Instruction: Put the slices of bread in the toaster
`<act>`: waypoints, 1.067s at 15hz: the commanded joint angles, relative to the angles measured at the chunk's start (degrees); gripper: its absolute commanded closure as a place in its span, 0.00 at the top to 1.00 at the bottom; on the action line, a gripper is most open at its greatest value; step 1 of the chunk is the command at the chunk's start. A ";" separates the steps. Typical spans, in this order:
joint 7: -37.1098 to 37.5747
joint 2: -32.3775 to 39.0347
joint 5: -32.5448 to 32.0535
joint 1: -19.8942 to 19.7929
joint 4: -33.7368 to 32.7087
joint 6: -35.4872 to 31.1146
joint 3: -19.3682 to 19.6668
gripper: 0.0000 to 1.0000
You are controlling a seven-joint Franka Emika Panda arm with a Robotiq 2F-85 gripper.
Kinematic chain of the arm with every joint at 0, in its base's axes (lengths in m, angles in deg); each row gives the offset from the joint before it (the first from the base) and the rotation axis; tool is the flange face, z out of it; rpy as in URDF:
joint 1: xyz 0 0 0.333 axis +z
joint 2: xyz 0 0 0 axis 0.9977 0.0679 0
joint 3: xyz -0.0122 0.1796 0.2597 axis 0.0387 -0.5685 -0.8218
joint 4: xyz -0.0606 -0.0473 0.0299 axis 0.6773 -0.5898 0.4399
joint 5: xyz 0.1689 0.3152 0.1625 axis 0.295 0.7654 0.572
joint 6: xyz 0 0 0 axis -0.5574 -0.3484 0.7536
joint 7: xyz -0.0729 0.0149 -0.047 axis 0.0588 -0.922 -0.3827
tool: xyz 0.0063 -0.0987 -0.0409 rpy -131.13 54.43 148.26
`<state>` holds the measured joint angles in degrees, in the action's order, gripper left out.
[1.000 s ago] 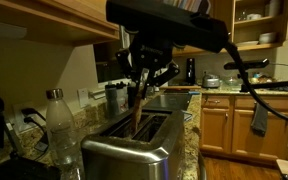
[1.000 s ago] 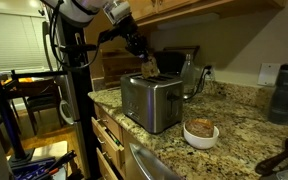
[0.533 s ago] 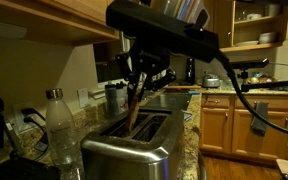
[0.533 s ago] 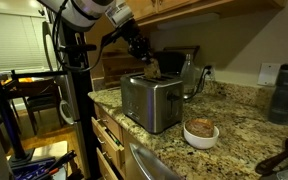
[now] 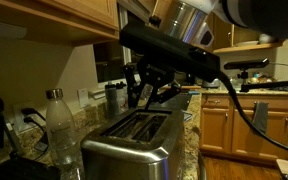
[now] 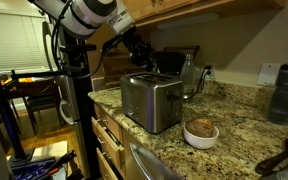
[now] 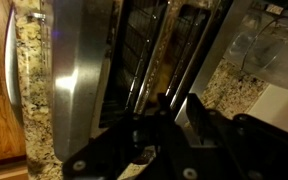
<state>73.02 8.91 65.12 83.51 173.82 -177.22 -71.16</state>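
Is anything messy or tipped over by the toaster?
No, nothing stands out. The toaster sits straight on the counter, the plastic bottle beside it stands upright, and the bowl is upright too. I see no spills.

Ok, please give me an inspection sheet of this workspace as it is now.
Surface: speckled granite counter, crowded.
Job's things: toaster upright near the counter edge; a brownish slice seems to sit down in one slot; what looks like another slice in the bowl.
Clutter: clear bottle beside the toaster; bowl.
Grippers: gripper open above the slots, holding nothing.
Cables: black cable hanging from the arm.
Surroundings: wooden cabinets; window blinds.
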 commanded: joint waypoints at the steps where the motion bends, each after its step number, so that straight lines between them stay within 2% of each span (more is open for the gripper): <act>1: 1.79 -1.58 0.92 -0.42 2.19 -1.69 -0.15 0.57; 6: 2.78 -3.66 1.00 -0.39 2.89 0.76 -0.17 0.90; 8: 2.87 -4.65 1.14 -0.29 3.10 1.65 -0.17 1.00; 16: 1.26 -9.47 3.52 1.00 2.74 10.74 0.87 1.00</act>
<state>74.37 3.84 67.13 83.42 175.01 -170.59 -71.15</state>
